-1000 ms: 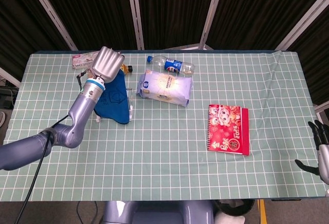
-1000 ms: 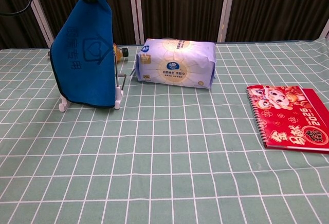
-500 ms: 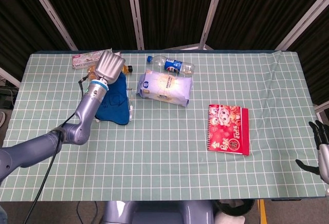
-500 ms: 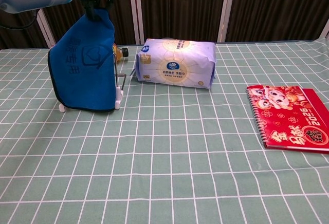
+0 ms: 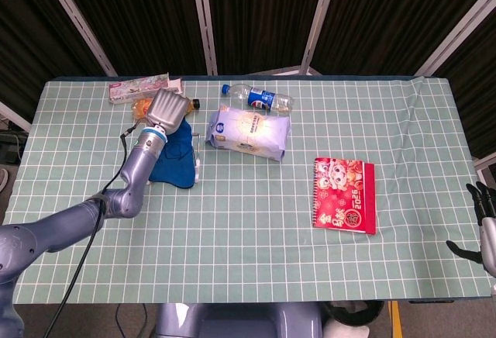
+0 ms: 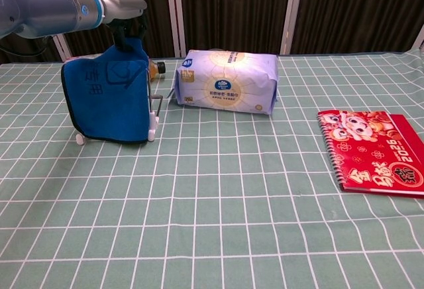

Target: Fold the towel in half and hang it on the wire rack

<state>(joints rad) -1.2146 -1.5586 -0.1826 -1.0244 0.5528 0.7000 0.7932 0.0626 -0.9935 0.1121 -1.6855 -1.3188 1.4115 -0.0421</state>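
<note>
Towel [image 6: 106, 100] hangs draped over the rack [image 6: 153, 113] at the counter's [image 5: 256, 260] far left, its top pinched by the left robot hand [image 6: 129, 20], so a snagged release could drag it off or tip the rack; right robot hand [image 5: 482, 225] idles open.

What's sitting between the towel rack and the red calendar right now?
The tissue pack lies just right of the wire rack; from there to the red calendar only bare checked tablecloth shows. Clearest in the chest view.
</note>
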